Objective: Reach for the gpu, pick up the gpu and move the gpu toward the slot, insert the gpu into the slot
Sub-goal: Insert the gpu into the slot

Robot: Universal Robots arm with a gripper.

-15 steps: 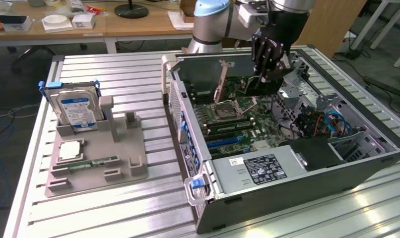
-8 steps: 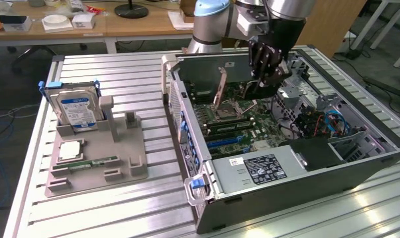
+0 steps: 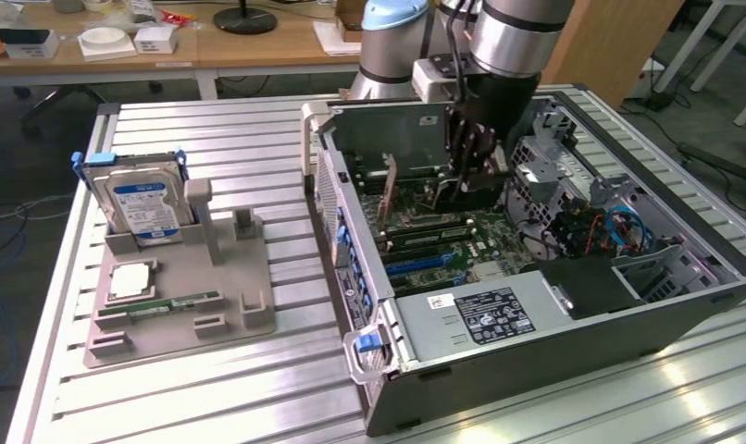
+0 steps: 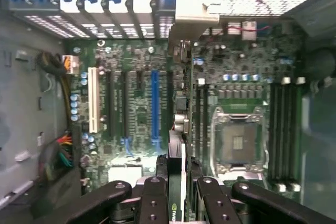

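Nearest in the exterior view, the open computer case [image 3: 669, 319] lies on its side in the lower right of the frame, on the slatted metal table [image 3: 225, 407]. On the exterior view's left a grey holder tray [image 3: 225, 277] carries a memory stick [image 3: 176, 302], and behind that an upright hard drive [image 3: 144, 203] with a blue label.

Deeper in the case, at upper centre of the frame, the gripper [image 3: 475, 162] reaches down from the arm [image 3: 515, 37] toward the motherboard [image 3: 428, 231].

In the wrist view the gripper [image 4: 180, 184] is clenched on the gpu [image 4: 176, 156], seen edge-on. The card stands over the motherboard [image 4: 136, 114] between the blue slot [image 4: 155, 103] and the CPU socket [image 4: 239, 140]. Its silver bracket [image 4: 194, 17] sits at the case's rear openings. I cannot tell whether the card is seated.

Wooden desks [image 3: 262, 46] stand farthest back.
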